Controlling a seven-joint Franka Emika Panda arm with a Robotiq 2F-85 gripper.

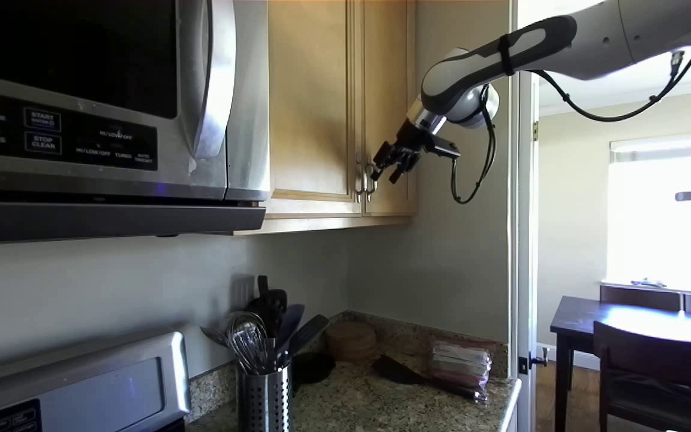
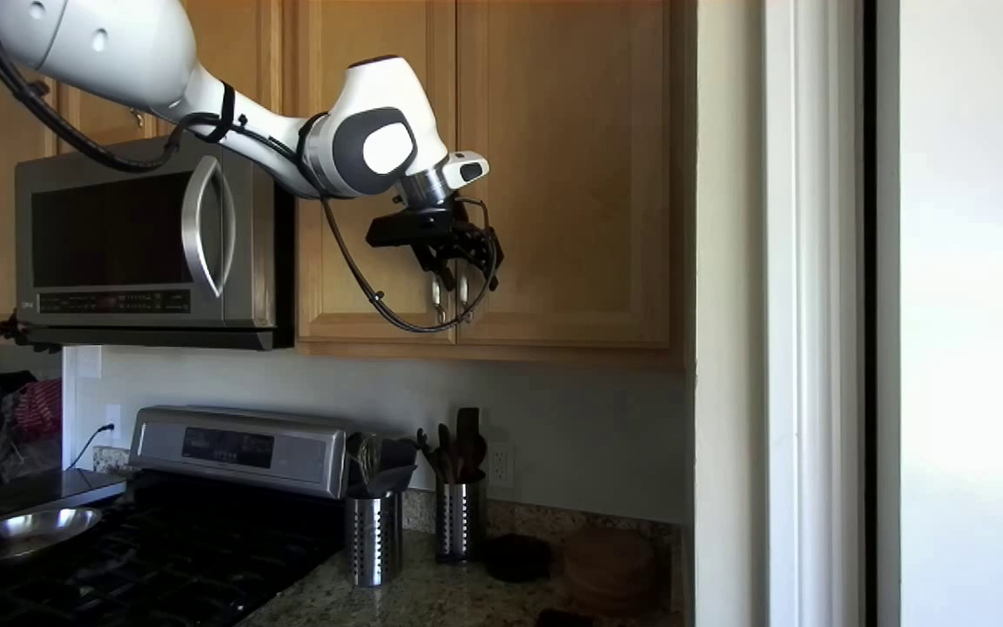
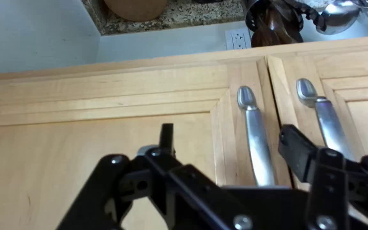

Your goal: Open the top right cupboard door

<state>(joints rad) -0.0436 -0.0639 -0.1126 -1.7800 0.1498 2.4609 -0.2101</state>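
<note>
— From the left, what is there?

— In an exterior view I find a steel pan (image 2: 31,531) at lower left, a microwave (image 2: 114,231) at upper left, then a black-topped stove (image 2: 171,540). Two perforated steel holders (image 2: 461,521) with utensils stand on the counter (image 2: 427,601) at lower centre, and the twin door (image 2: 332,279) is at upper centre.

— And the top right cupboard door (image 2: 567,157)?

— Closed, immediately right of the twin, filling the stretch right of upper centre.

— How are your fingers (image 3: 295,150)?

— Spread well apart. In the wrist view that same door covers the left; one finger stands in front of its panel near mid-frame. Its silver bar handle (image 3: 258,140) shows between the two, right of centre. My other finger overlaps the seam between the doors and, at right, hides part of the twin door's handle (image 3: 331,124).

— Touching anything?

— I cannot tell whether I touch the handle or the wood.
</note>
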